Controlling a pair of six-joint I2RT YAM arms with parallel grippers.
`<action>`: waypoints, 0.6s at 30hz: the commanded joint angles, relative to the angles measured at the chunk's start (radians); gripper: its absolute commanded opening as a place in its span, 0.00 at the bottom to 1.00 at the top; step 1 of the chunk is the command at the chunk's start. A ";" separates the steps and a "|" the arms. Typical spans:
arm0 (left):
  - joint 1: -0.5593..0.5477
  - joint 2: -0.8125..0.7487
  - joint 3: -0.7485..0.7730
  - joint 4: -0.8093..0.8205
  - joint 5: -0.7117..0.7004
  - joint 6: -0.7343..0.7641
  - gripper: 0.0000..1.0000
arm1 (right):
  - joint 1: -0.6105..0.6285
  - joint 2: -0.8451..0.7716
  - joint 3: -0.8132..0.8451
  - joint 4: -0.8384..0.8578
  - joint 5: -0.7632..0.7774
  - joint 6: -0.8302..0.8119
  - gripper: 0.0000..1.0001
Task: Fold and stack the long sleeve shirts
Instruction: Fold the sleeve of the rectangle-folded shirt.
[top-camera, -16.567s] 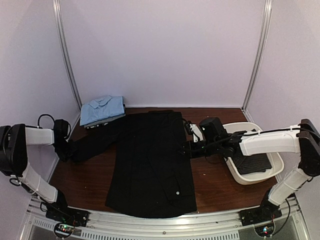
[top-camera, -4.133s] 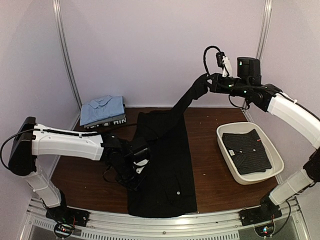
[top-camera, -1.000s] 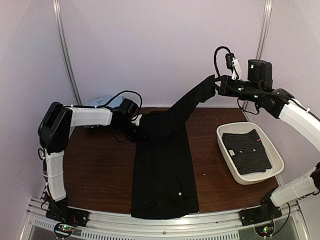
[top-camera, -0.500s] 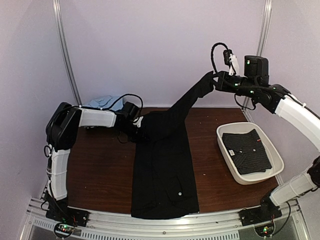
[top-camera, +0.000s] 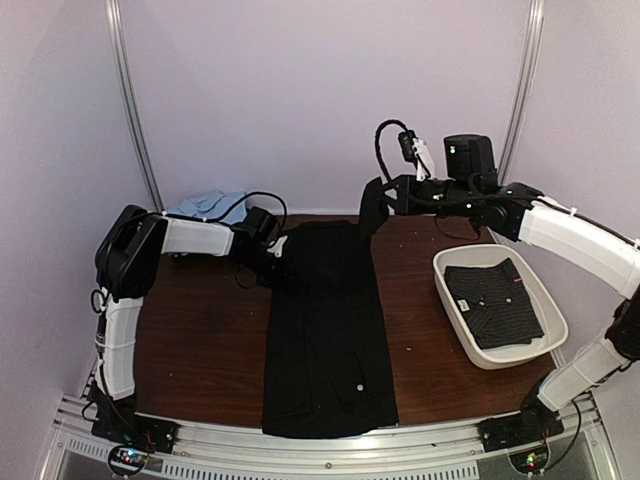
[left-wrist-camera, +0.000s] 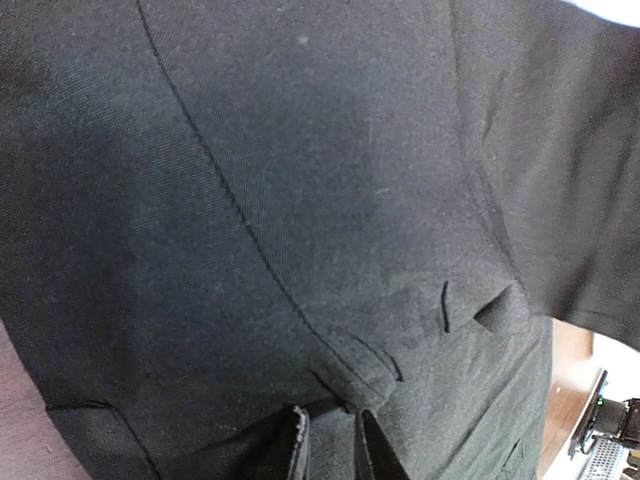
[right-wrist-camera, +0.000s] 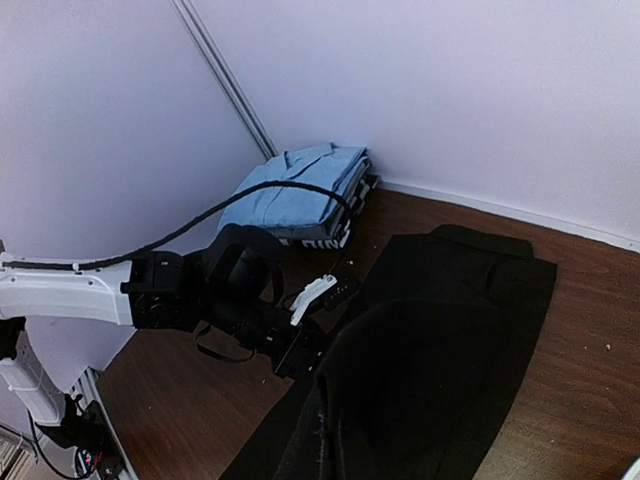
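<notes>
On the table (top-camera: 195, 345), the black shirt (top-camera: 325, 340) lies flat, narrowed lengthwise, its folding seemingly about halfway. A dotted shirt (top-camera: 492, 303) waits in the white tub (top-camera: 548, 345), apparently not yet stacked; folded blue shirts (top-camera: 205, 206) sit far left. The right claw (top-camera: 384, 192) clamps the raised sleeve (top-camera: 370, 215); the left claw (top-camera: 278, 252) presses on the shirt's chest.

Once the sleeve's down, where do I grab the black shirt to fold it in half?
Probably its near hem corners, coming in from either side. The black shirt lies flat as a narrow strip on the table, hem edge free and straight toward the arm bases.
</notes>
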 joint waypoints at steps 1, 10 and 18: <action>0.010 -0.019 0.029 0.039 0.045 0.002 0.17 | 0.057 0.030 -0.023 0.013 -0.013 -0.014 0.02; 0.010 -0.004 0.063 0.115 0.112 -0.053 0.17 | 0.112 0.045 0.033 -0.007 -0.024 -0.028 0.03; 0.007 0.073 0.138 0.159 0.154 -0.100 0.18 | 0.179 0.088 0.046 -0.040 -0.035 -0.049 0.03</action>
